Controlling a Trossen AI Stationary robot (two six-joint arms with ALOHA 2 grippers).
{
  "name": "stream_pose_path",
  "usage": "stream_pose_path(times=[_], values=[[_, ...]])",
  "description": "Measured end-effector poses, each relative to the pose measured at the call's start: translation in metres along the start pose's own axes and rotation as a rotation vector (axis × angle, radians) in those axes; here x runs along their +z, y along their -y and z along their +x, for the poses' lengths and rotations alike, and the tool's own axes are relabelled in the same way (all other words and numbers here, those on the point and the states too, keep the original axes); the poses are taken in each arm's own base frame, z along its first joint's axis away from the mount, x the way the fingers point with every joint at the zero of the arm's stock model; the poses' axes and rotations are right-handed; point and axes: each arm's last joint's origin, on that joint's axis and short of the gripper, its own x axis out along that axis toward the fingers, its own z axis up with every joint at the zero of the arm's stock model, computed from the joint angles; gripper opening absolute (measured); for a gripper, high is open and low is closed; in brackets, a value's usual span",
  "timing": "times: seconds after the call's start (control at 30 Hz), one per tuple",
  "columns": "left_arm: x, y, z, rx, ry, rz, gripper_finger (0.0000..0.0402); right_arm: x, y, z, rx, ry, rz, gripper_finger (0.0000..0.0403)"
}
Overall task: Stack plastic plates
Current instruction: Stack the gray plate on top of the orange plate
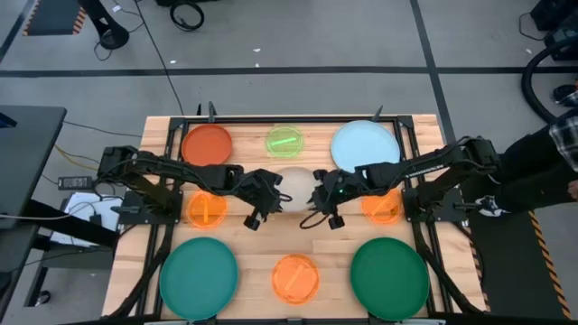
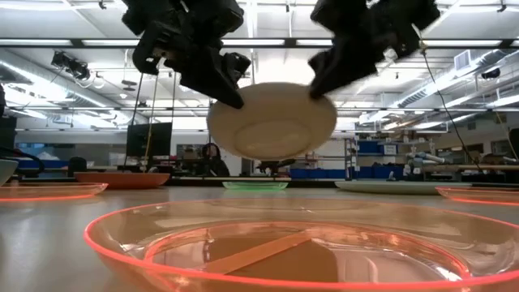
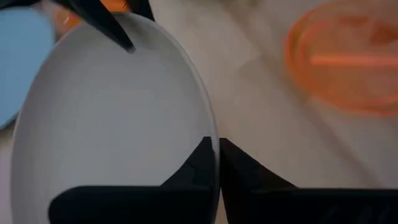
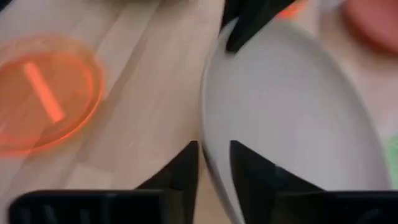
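A beige medium plate hangs over the table's middle, and its underside shows in the low view. My left gripper is shut on its left rim. My right gripper is opening at its right rim. A red-orange plate, a neon-green plate and a light-blue plate lie flat along the far side. Two dark green plates lie at the near side. Three small orange plates lie between them. My left gripper pinches the beige plate's left rim between its two fingers, one finger over the upper face and one outside the rim. The fingers come slanting down from the table's left. The plate is lifted clear and tilted. My right gripper is opening, with the plate's right rim between its two fingers, one finger over the upper face and one outside the rim. The fingers come slanting down from the table's right. The plate hangs between both grippers, its underside turned toward the near edge.
A dark frame rail runs along the table's far edge, and the arm bases stand at the left and right sides. A person's sleeve shows beyond the right edge. Bare wood lies below the lifted plate.
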Motion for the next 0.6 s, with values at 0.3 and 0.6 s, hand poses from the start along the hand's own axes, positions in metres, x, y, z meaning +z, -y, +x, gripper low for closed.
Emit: stream_pose_path(times=[0.3,0.6], values=[[-0.016,-0.013,-0.022,0.152,-0.437,-0.135,0.0015,0.040,-0.014,-0.075,-0.180,0.145,-0.044,0.0201],[-0.050,-0.033,-0.078,0.601,-0.707,-0.553,0.0015,0.037,-0.035,-0.088,-0.197,0.129,0.052,0.0194]])
